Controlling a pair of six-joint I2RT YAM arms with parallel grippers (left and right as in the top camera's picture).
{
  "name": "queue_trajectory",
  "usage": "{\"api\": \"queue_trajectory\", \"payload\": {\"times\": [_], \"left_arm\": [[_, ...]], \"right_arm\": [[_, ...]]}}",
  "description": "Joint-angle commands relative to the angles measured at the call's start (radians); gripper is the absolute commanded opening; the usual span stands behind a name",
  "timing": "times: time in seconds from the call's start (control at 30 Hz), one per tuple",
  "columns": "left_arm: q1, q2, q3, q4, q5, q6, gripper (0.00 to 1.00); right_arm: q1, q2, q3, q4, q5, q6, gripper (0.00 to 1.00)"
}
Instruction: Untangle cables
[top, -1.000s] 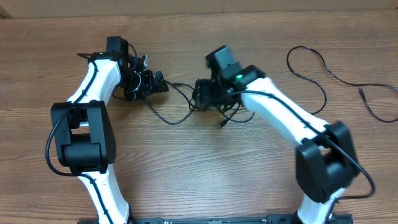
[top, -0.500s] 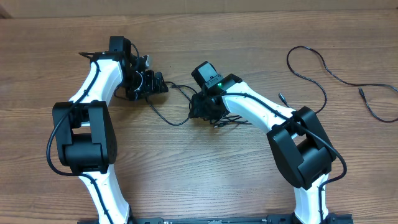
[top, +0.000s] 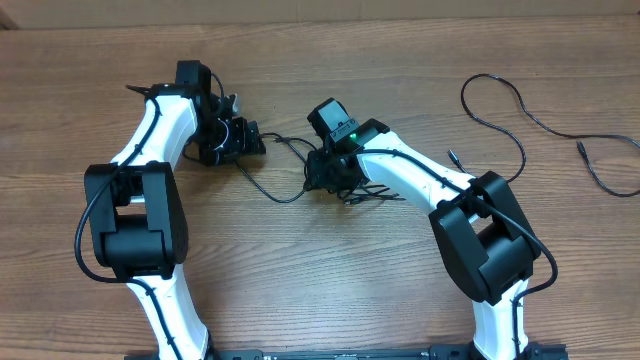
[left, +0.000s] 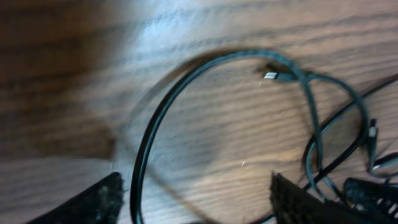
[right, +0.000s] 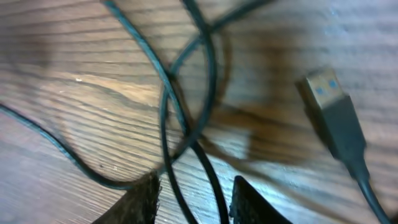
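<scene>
While part-open, right claw (right: 194, 188) astride cables (right: 163, 118)

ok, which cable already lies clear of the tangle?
The cable looping alone at far right, touching nothing else; the other cables cross each other at centre.

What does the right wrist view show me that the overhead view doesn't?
Only the right wrist view: a USB plug with a blue insert, and a strand running between the right gripper's parted jaws. Only the overhead view: the left arm, the right arm, and a separate cable lying apart at the far right. Both: the tangled cables crossing on the wooden table.
</scene>
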Motion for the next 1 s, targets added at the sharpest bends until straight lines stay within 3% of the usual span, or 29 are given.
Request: {"api": "queue_trajectory", "payload": {"times": [0.0,0.13,0.2,0.53,0.67,0.7,0.97], "left_arm": [[-0.009,-0.012,-0.014,-0.039,-0.031,-0.016,0.7],[-0.017,-0.012,-0.076,-0.029,-0.028,-0.062,0.76],[-0.019,-0.012,-0.103,-0.006,-0.028,-0.114,0.74],[-0.019,-0.011,-0.116,0.034,-0.03,-0.17,0.49],[-0.019,-0.012,-0.116,0.082,-0.029,-0.202,0.09],[-0.019,-0.012,-0.116,0.097,-0.029,-0.214,0.06],[-0.019,-0.011,-0.116,0.148,-0.033,-0.213,0.04]], "right_arm": [[-0.001,0.0,-0.003,0.028,-0.08,-0.155,0.41],[0.001,0.0,-0.003,0.031,-0.151,-0.255,0.46],[0.0,0.0,-0.003,0.029,-0.151,-0.254,0.46],[0.0,0.0,-0.003,-0.005,-0.15,-0.257,0.45],[0.0,0.0,-0.003,-0.017,-0.15,-0.282,0.45],[0.001,0.0,-0.003,-0.016,-0.15,-0.282,0.44],[0.001,0.0,-0.003,-0.016,-0.15,-0.281,0.44]]}}
